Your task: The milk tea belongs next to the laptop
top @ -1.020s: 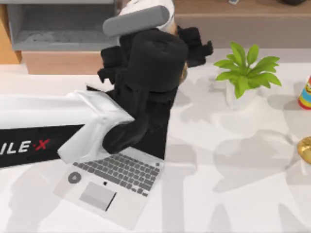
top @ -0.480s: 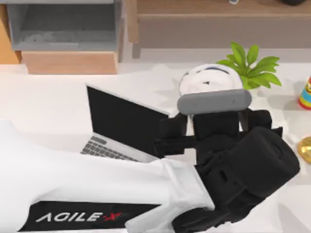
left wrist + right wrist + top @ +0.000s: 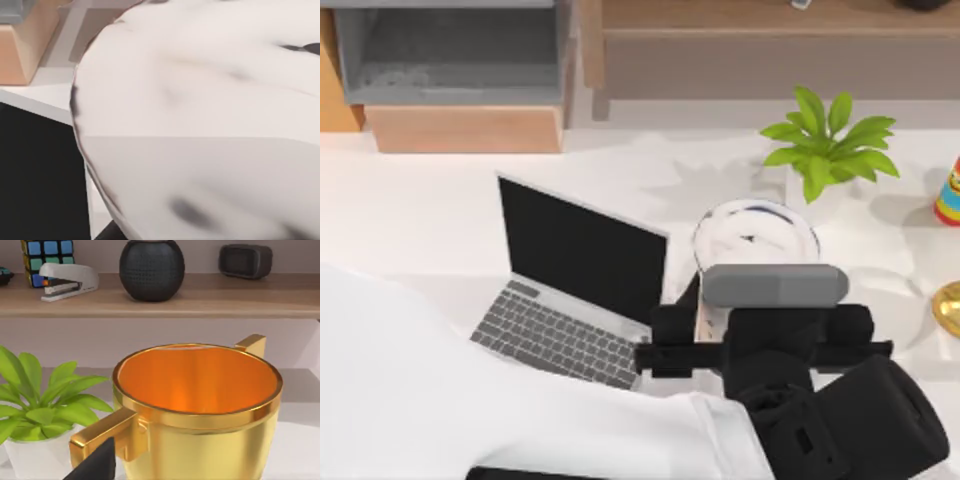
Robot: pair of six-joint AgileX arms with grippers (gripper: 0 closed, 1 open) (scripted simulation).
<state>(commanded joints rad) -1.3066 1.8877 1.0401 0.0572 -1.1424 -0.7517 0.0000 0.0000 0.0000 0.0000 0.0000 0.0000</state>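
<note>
Tabletop (image 3: pixel 430 215), white, with bare room along its left side behind the laptop and a narrower open strip between the cup and the plant.

Left arm (image 3: pixel 470 400), white shell with black wrist, crossing the lower part of the top view from the left.

Laptop (image 3: pixel 580 255), slim silver, black screen upright, grey keyboard toward the near edge; its right edge lies just beside the cup.

Left gripper (image 3: pixel 755 305), black, set directly at the near side of the milk tea; whether its fingers grip the cup cannot be told.

Milk tea (image 3: pixel 756 235), round white lid seen from above, standing just right of the laptop screen and near the plant; in the left wrist view its pale wall (image 3: pixel 200 125) sits very close to the camera.

Potted plant (image 3: pixel 825 145), green leaves, white pot, behind and right of the cup, apart from it.

Gold cup (image 3: pixel 197 410), two-handled, at the table's right edge, close before the right wrist camera.

Stapler (image 3: pixel 67 280) and dark round speaker (image 3: pixel 151 267) on the shelf behind.
</note>
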